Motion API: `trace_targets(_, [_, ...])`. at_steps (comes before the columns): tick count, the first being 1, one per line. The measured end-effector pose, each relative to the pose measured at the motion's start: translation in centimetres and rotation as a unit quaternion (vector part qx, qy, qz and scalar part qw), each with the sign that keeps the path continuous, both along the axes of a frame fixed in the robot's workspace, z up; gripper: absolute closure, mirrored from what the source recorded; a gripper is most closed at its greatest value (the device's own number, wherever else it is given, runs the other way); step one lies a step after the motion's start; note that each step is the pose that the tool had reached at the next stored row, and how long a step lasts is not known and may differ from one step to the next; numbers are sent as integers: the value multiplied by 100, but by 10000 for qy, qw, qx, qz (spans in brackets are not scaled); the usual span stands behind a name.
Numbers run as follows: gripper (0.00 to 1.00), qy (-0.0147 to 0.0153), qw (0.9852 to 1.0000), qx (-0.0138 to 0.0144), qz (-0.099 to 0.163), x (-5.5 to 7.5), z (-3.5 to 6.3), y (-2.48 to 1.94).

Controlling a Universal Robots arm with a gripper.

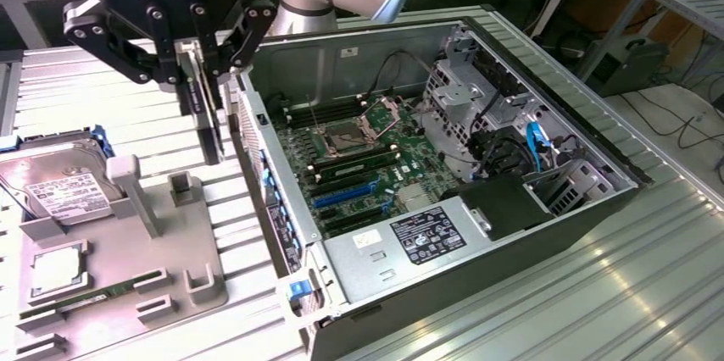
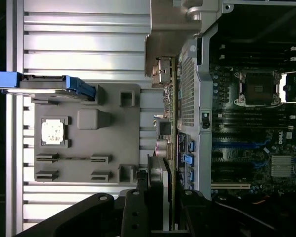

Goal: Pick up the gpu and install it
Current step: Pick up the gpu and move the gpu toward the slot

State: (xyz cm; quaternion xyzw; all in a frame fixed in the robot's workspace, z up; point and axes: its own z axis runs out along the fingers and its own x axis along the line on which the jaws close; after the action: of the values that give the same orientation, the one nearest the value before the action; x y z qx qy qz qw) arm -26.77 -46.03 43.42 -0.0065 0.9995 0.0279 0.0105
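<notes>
1. my pincer (image 1: 202,69) is clamped on the gpu (image 1: 209,124), holding it by its upper part. the card hangs upright in the air, long edge pointing down.
2. the gpu is over the slatted table, between the grey fixture tray (image 1: 169,247) and the case, just beside the outer face of the case wall (image 1: 254,136), so it is outside the open computer. in the wrist view its edge runs along that wall. i cannot tell whether they touch.
3. i judge the pick-up is done and the install is not. the card is off the tray, and the blue slots (image 1: 345,194) on the motherboard (image 1: 374,166) are bare.
4. as i judge it, seating the card calls for crossing above the wall's top edge. it should stay upright, with its lower edge square to one slot before any push down.
5. the case wall is the nearest edge. the tray's upright post (image 1: 134,196) stands below the card, toward the exterior view's left. the hard drive (image 1: 57,187) is well apart, further left.
6. the air above the case is free. inside, the slots lie between the cpu socket (image 1: 339,136) and the labelled box (image 1: 425,234). the cables (image 1: 526,145) crowd the exterior view's right.
</notes>
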Motion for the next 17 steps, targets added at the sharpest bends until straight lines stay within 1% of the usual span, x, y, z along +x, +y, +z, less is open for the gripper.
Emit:
trace_targets(4, [72, 0, 10000, 0, 0, 58, 0, 0])
trace_targets(17, [72, 0, 10000, 0, 0, 189, 0, 0])
